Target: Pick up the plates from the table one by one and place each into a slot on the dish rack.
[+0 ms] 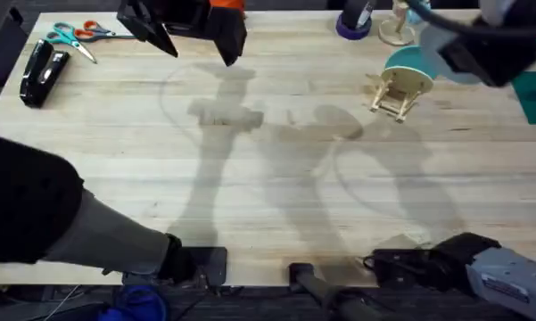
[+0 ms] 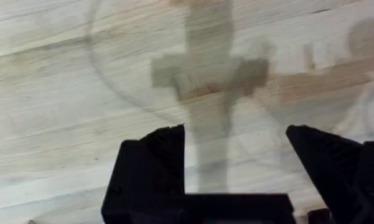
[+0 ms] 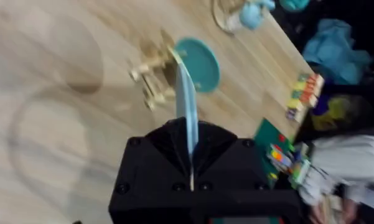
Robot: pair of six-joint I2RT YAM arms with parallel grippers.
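The right gripper (image 3: pixel 191 177) is pinching the rim of a pale blue plate (image 3: pixel 185 106), holding it edge-on just above and beside the rack (image 3: pixel 152 78). The rack (image 1: pixel 395 92) is sitting on the table (image 1: pixel 250 178), already carrying a teal plate (image 3: pixel 199 64) upright in one of its slots (from overhead, that teal plate (image 1: pixel 408 64) is standing at the rack's far side). In the overhead view the right arm is hanging large and blurred to the right of the rack, with the pale plate (image 1: pixel 437 40) sticking out to its left.

The left gripper (image 2: pixel 233 140) is hovering over bare wood well away from the rack, its fingers (image 2: pixel 152 155) spread wide and holding nothing.

The plate is looking thin, stiff and light, with a smooth surface that will probably be slippery in a narrow pinch. Taking it by the rim, as the fingers are doing now, leaves the lower edge free to enter a slot. It could be brittle, so letting it drop against the pegs or knock the teal plate would be risky; the rack itself is looking light enough to be shoved or tipped by a sideways push. I am judging the step in hand to be lining the plate's edge up with a free slot next to the teal one.
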